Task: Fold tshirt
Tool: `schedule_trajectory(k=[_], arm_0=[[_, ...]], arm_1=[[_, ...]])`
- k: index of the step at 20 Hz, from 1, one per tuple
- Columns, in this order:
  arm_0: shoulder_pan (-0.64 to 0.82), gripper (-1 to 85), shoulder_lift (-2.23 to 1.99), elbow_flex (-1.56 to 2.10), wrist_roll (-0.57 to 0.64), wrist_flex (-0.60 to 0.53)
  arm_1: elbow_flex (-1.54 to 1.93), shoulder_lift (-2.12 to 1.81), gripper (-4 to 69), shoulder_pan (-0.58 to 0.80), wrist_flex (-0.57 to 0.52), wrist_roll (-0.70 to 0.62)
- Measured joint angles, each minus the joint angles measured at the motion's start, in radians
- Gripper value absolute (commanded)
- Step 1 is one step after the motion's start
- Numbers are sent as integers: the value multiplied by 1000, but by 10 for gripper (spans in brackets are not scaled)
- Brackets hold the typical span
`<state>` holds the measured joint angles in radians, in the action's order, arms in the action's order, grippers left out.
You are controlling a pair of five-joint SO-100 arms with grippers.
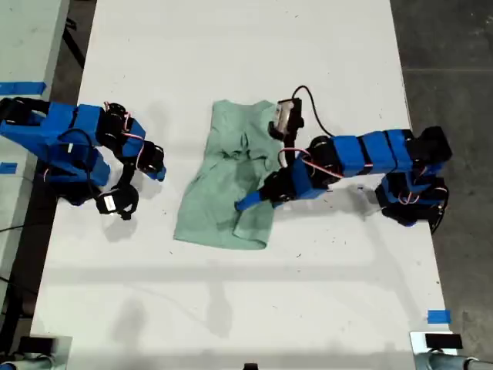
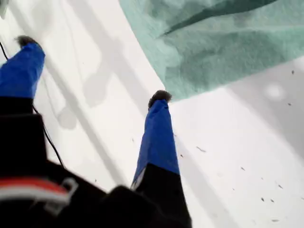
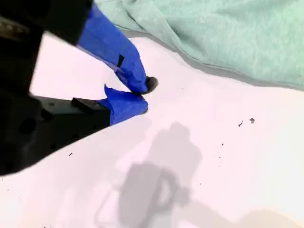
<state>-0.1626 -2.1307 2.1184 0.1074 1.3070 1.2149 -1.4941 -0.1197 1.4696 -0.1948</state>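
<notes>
Looking along my first pincer [image 2: 92,69], you find its jaws spread wide and holding nothing. One fingertip [image 2: 160,97] hangs right at the hem of the tshirt [image 2: 228,47], and the other sits well off over bare bench [image 2: 228,156]. That reads as a set-up to slip one finger past the hem and pinch it. Whether the tip already touches the cloth, you cannot tell from these views.

My second pincer [image 3: 146,95] is clenched, tips together, with nothing between them. The tshirt [image 3: 228,33] lies ahead of it, near but clearly apart, with a strip of bare bench between. I judge it is parked there to stay clear while the other arm works, and close enough to pin the cloth if you need it.

The tshirt [image 1: 231,177] lies on the bench [image 1: 254,308] between the two arms. It is spread in a broad, lightly wrinkled shape, with one side apparently turned over onto the body. The fold looks partly done and is not yet flat or square.

Count one tshirt, two arms and two pincers: one spread, one clenched.
</notes>
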Motion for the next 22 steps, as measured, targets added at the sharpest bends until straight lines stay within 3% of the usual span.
schedule_trajectory(k=[2, 3, 4, 7, 12, 17, 19, 20, 21, 22], arm_0=[[-28, 29, 63, -63, -18, 0], [-44, 193, 109, -103, -25, 0], [-61, 289, 149, -140, -34, -3], [-120, 322, 224, -204, -44, -37], [-173, 316, 296, -204, -67, -127], [-173, 295, 387, -57, -100, -328], [-173, 228, 425, 23, -115, -419], [-169, 152, 448, 60, -117, -468], [-166, 18, 456, 78, -118, -509], [-166, 1, 463, 86, -117, -549]], arm_1=[[137, -84, 395, 6, 9, 14], [183, -103, 395, 6, 9, 20], [216, -115, 396, 6, 8, 26], [255, -117, 397, 6, 8, 32], [268, -118, 397, 6, 8, 34], [278, -118, 397, 6, 8, 35], [290, -118, 397, 6, 8, 34], [295, -117, 397, 6, 8, 35], [302, -118, 397, 6, 6, 34], [307, -118, 397, 6, 0, 35]])
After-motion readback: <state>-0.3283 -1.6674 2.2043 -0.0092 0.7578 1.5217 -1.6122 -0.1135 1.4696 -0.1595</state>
